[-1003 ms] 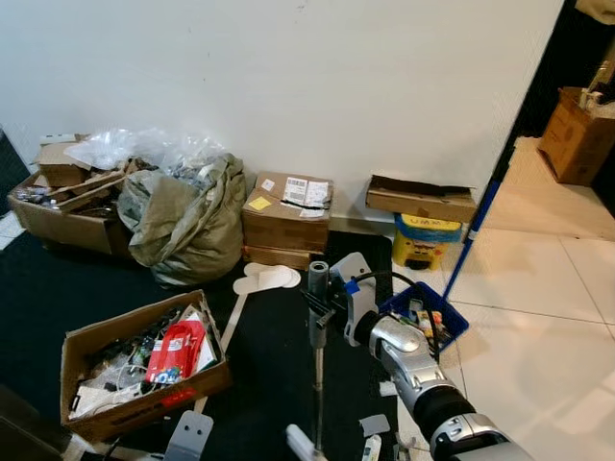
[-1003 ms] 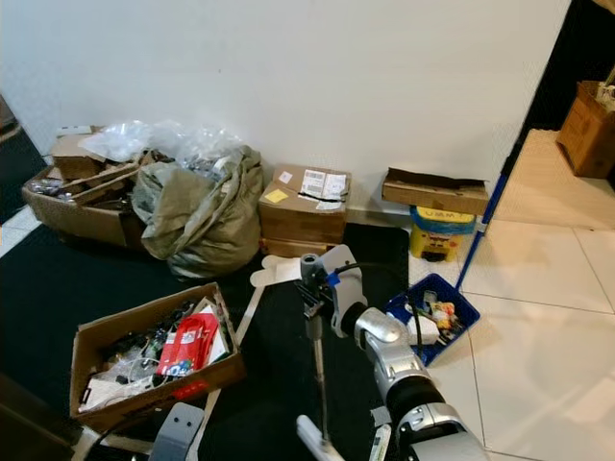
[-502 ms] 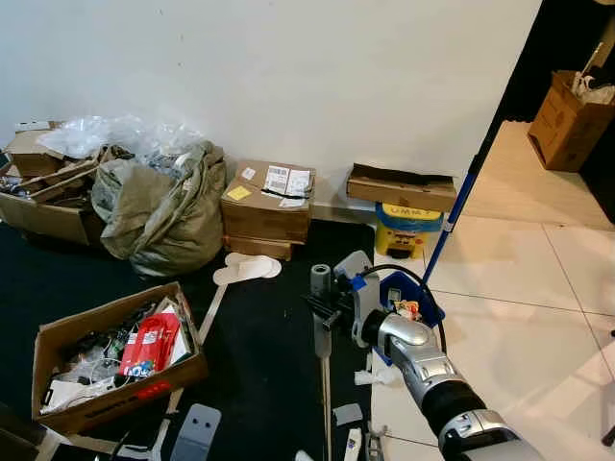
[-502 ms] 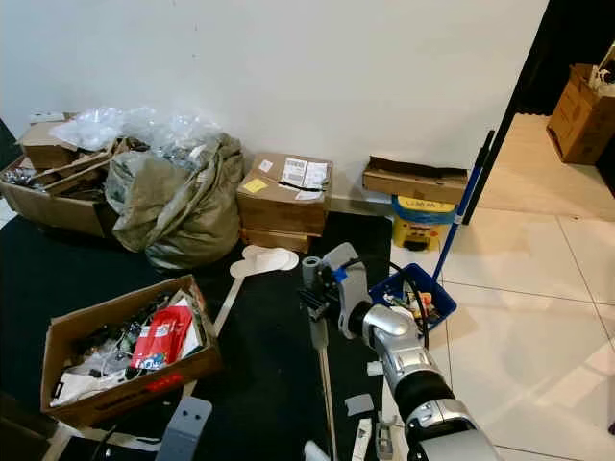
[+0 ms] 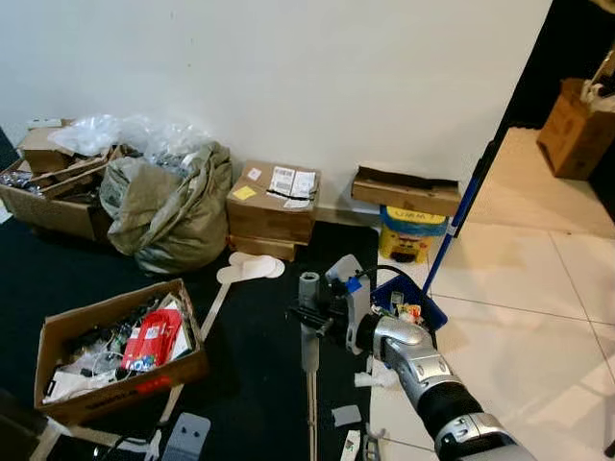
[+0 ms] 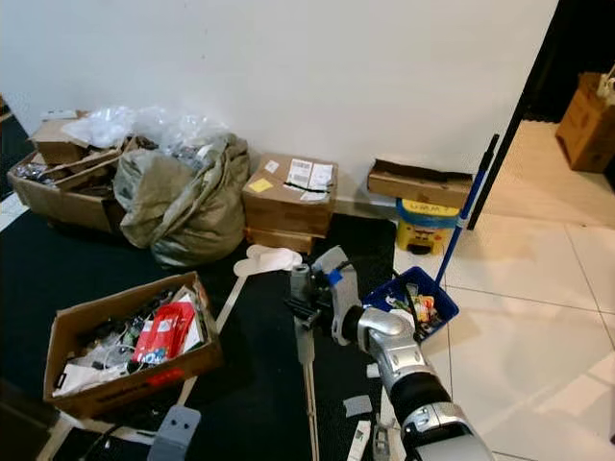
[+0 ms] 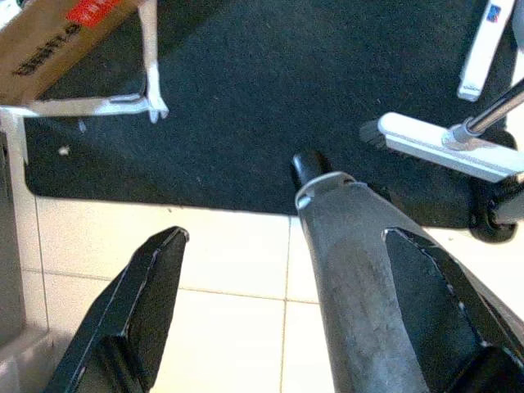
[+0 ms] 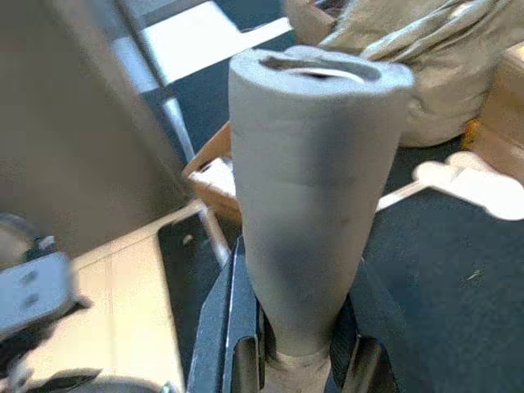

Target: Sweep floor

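Note:
My right gripper (image 5: 313, 315) is shut on the grey foam grip of the broom handle (image 5: 308, 327), which stands nearly upright over the black carpet (image 5: 259, 375). In the right wrist view the grey grip (image 8: 315, 205) sits between the black fingers (image 8: 233, 327). The broom's white head (image 7: 446, 147) lies on the carpet near my left gripper (image 7: 241, 205), which hangs open low over the tile edge. A blue dustpan (image 5: 411, 305) holding small litter stands right of the handle, its long blue pole (image 5: 461, 216) leaning toward the wall. Paper scraps (image 5: 377, 378) lie at the carpet's edge.
An open cardboard box (image 5: 115, 346) of clutter sits on the carpet at left. Along the wall stand a stuffed grey sack (image 5: 163, 211), taped boxes (image 5: 274, 206) and a yellow tub (image 5: 411, 238). White slippers (image 5: 252, 269) lie by the boxes. Pale tile floor (image 5: 538, 317) spreads right.
The camera swung right, then slightly back, shifting the whole scene. My right gripper keeps its hold, and the handle's top has moved a little to the left.

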Robot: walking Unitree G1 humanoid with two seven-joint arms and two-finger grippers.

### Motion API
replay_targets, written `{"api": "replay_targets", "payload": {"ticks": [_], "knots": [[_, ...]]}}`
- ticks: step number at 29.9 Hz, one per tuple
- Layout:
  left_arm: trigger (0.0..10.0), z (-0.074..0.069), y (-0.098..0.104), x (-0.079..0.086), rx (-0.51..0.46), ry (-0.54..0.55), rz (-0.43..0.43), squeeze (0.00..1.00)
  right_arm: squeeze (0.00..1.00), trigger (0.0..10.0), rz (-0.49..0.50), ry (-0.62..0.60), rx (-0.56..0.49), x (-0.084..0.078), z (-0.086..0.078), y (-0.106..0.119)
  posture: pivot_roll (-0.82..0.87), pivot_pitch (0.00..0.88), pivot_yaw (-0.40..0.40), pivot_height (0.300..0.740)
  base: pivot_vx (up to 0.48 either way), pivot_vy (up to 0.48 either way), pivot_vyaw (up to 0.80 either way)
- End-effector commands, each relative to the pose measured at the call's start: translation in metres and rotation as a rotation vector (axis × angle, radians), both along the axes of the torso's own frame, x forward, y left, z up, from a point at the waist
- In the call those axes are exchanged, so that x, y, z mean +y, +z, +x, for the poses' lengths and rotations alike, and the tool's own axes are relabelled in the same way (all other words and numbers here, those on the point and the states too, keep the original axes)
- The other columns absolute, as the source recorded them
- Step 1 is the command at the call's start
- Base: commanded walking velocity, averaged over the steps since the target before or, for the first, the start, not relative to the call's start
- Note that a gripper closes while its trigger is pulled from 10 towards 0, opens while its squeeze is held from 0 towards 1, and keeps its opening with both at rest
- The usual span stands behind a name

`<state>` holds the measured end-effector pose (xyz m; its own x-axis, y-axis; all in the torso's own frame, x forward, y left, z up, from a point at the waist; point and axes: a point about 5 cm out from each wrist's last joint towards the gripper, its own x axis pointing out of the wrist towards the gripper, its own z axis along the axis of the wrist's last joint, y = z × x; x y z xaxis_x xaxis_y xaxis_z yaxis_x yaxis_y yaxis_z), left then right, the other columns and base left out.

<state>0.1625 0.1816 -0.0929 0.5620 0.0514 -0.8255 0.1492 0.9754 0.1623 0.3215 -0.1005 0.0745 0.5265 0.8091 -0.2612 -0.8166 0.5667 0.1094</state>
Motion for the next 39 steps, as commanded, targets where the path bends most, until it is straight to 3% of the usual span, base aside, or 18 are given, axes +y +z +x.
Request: {"api": "replay_targets", "payload": {"ticks": [1,6,12,17,19,26,30,31,33,39], "knots": [[10.0,-0.002,-0.001,-0.001,0.005,0.012,-0.002,0.00,0.00,10.0,-0.057,0.056,0.065,-0.005,-0.008,-0.009,-0.08,0.067,0.007,0.740,0.000,0.000,0.00],[10.0,-0.003,-0.001,-0.001,0.007,0.011,-0.001,0.00,0.00,10.0,-0.095,0.087,0.084,-0.008,-0.010,-0.010,-0.09,0.068,0.004,0.740,0.000,0.000,0.00],[10.0,-0.003,-0.001,-0.002,0.006,0.003,-0.002,0.00,0.00,10.0,-0.094,0.057,0.034,-0.011,-0.004,-0.004,-0.09,0.052,-0.006,0.740,0.000,0.000,0.00],[10.0,-0.003,-0.001,-0.001,0.007,-0.001,0.002,0.00,0.00,10.0,-0.157,0.059,0.030,-0.012,-0.006,-0.011,-0.08,0.051,-0.007,0.740,0.000,0.000,0.00],[10.0,-0.005,-0.002,0.000,0.007,0.000,0.010,0.00,0.00,10.0,-0.231,0.035,0.014,-0.016,-0.005,-0.015,-0.08,0.064,-0.008,0.740,0.000,0.000,0.00],[10.0,-0.010,-0.003,0.004,0.013,0.002,0.017,0.00,0.00,10.0,-0.296,-0.005,-0.022,-0.021,0.000,-0.013,-0.08,0.077,-0.009,0.740,0.000,0.000,0.00],[10.0,-0.013,-0.004,0.004,0.016,0.009,0.010,0.00,0.00,10.0,-0.296,-0.022,-0.048,-0.020,0.002,-0.010,-0.08,0.092,-0.011,0.740,0.000,0.000,0.00],[10.0,-0.018,-0.006,0.005,0.021,0.004,0.009,0.00,0.00,10.0,-0.241,-0.028,-0.053,-0.015,0.002,-0.011,-0.08,0.114,-0.012,0.740,0.000,-0.416,0.00],[10.0,-0.018,-0.006,0.005,0.021,0.004,0.009,0.00,0.00,10.0,-0.241,-0.028,-0.053,-0.015,0.002,-0.011,-0.08,0.114,-0.012,0.740,0.000,-0.416,0.00],[10.0,-0.031,-0.009,0.007,0.023,0.039,0.018,0.00,0.00,10.0,-0.250,0.066,-0.106,-0.011,-0.001,-0.012,-0.06,0.190,-0.018,0.740,0.000,-0.072,0.00]]}}
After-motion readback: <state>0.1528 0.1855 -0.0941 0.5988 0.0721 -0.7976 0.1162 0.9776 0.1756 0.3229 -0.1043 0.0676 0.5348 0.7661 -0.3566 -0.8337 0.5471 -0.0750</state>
